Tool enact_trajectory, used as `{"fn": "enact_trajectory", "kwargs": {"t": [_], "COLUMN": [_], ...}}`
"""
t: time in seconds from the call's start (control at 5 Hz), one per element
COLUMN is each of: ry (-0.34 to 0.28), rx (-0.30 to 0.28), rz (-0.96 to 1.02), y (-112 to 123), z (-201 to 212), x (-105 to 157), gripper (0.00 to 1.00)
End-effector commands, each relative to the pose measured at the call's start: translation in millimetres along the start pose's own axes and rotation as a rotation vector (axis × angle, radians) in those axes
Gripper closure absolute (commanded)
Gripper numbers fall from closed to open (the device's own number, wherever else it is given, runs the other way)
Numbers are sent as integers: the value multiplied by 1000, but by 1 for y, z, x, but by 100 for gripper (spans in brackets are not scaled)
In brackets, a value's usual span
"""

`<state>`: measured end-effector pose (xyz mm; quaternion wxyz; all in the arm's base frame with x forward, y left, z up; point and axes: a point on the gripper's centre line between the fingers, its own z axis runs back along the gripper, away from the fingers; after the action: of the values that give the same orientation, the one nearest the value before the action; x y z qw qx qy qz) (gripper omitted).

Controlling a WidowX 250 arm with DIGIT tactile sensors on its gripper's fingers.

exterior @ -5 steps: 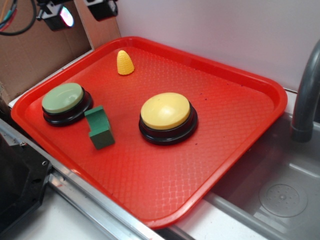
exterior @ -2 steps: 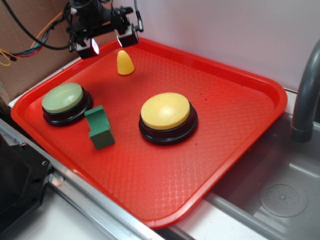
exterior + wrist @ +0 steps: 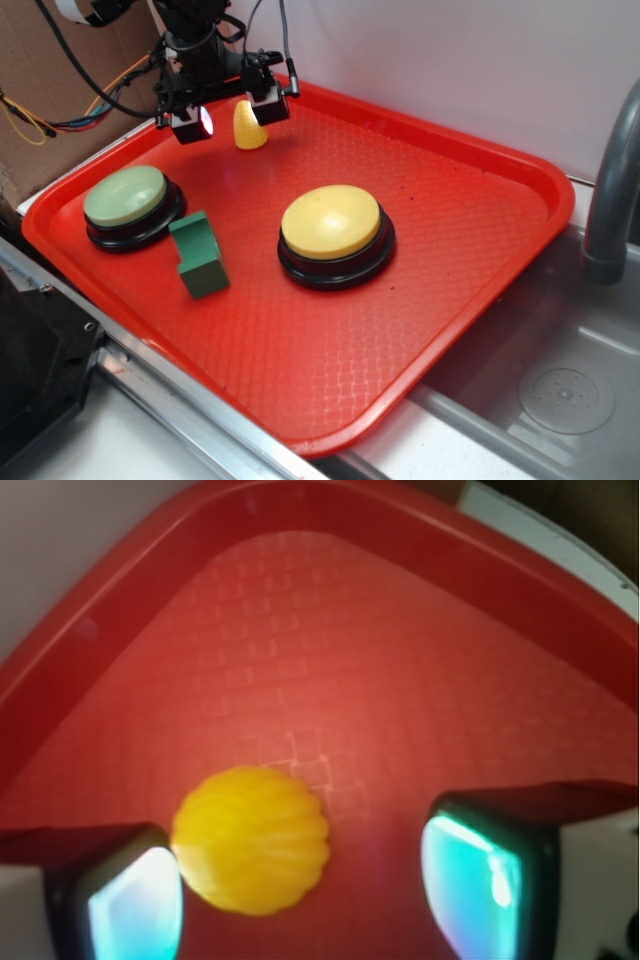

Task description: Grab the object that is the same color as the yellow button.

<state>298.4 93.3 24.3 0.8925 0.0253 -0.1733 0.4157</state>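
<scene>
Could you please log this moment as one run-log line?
pincer: open, above tray | yellow cone: between fingers, off-centre, ungrasped | yellow button: untouched

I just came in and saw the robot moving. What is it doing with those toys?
The robot's hand is open and hovering over the little yellow corn toy at the back of the red tray. From the wrist view, the toy sits between the fingers, closer to one than the other. Nothing is grabbed yet. The yellow button, green button and green block sit untouched.
</scene>
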Motion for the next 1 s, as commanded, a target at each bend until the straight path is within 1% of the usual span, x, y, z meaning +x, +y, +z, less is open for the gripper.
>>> {"fn": "enact_trajectory", "kwargs": {"t": [0.0,0.2,0.4,0.6,0.8], "ry": [-68,-65,-47,-1,109], "rx": [-36,-51,-47,-25,-92], "rz": [5,-4,-12,-142,-299], "y": [-2,-3,-5,-20,-33], "z": [9,9,11,43,92], "x": [22,22,21,13,-1], "gripper": [73,100,100,100,100]}}
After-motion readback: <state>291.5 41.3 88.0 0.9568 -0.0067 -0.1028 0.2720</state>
